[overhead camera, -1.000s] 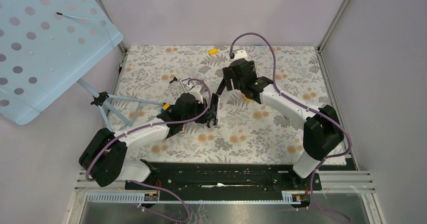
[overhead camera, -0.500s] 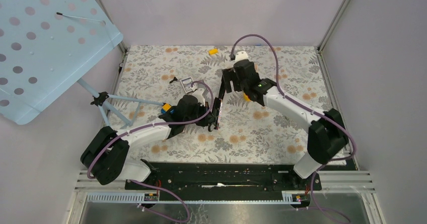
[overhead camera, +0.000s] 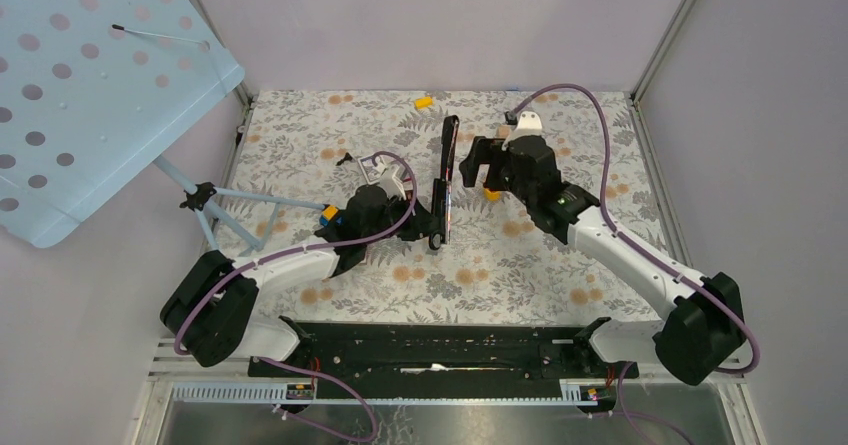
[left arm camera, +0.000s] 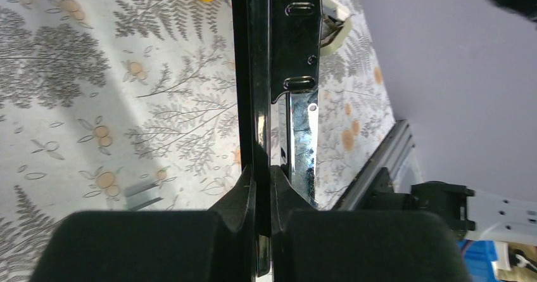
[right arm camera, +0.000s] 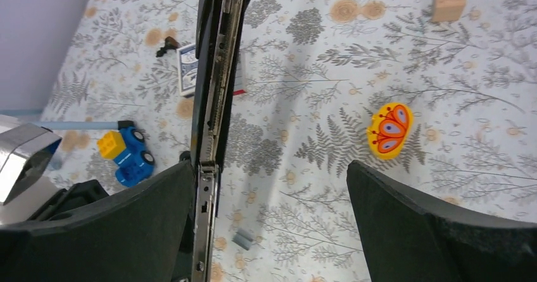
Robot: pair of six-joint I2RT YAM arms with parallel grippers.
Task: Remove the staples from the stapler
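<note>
Tablecloth (overhead camera: 520, 265) floral, walls (overhead camera: 430, 25) lilac | left jaws clamp stapler (overhead camera: 444, 175) | right jaws spread wide beside it

right gripper (overhead camera: 481, 172): I've pulled it off to the right, jaws wider now
stapler (overhead camera: 444, 175): swung fully open, now one long line

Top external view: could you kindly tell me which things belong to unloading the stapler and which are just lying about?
Job in hand: stapler, clamped in the left gripper; staples on the cloth; open right gripper.
Lying about: butterfly toy, blue toy car, wooden cube, printed box, yellow block.
</note>
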